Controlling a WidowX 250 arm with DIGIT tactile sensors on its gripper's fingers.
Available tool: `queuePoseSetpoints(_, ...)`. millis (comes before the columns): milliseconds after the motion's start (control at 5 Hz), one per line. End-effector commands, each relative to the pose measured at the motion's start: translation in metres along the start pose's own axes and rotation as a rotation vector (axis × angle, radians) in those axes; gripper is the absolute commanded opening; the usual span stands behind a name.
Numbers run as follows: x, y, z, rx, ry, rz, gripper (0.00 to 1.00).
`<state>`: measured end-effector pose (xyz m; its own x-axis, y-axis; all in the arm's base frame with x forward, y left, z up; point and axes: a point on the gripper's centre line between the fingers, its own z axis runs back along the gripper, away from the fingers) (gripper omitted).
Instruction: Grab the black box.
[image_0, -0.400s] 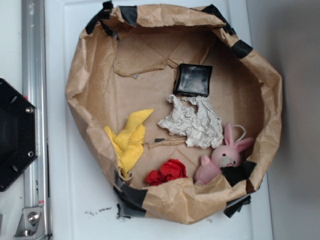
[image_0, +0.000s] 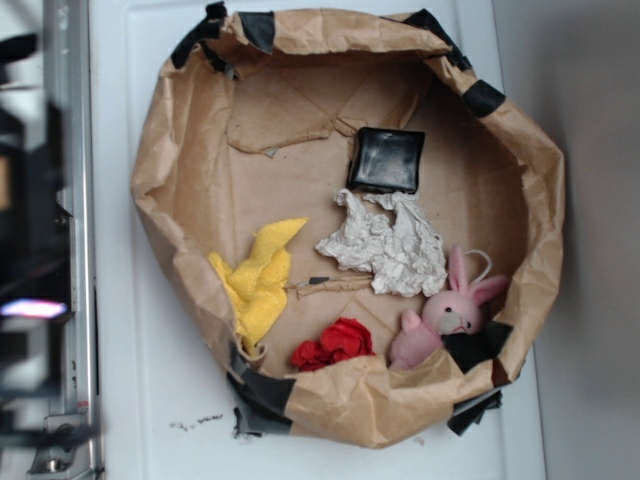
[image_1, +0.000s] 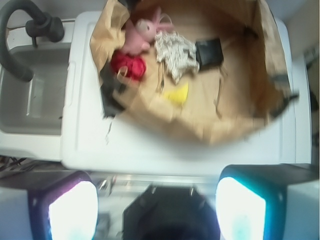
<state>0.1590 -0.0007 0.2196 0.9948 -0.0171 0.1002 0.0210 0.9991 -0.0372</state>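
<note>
The black box (image_0: 386, 160) lies flat on the floor of the brown paper bin (image_0: 330, 30), toward its back, its near edge touching the crumpled white paper (image_0: 385, 245). In the wrist view the black box (image_1: 209, 51) shows far ahead, inside the bin. My gripper (image_1: 156, 202) is open, its two lit fingers (image_1: 72, 210) set wide apart with nothing between them. It hovers outside the bin over the black hexagonal plate (image_1: 170, 215). In the exterior view my arm (image_0: 30, 220) is a dark blur at the left edge.
Also in the bin are a yellow cloth (image_0: 258, 275), a red object (image_0: 335, 342) and a pink bunny (image_0: 450, 310). A metal rail (image_0: 75, 300) runs along the left. The wrist view shows a grey basin (image_1: 30, 95) with a black hose (image_1: 20, 30).
My arm has swung into the exterior view at the left edge and now covers the black hexagonal plate. Nothing in the bin has moved.
</note>
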Motion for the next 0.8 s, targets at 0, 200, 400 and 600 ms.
queuePoseSetpoints(0,0.048,0.026,-0.04,0.027,-0.023,-0.031,1.0)
queuePoseSetpoints(200,0.057,0.027,-0.089,0.064,0.026,-0.094,1.0)
queuePoseSetpoints(400,0.077,0.033,-0.127,0.086,0.057,-0.082,1.0)
queuePoseSetpoints(600,0.085,0.049,-0.149,0.078,0.079,-0.065,1.0)
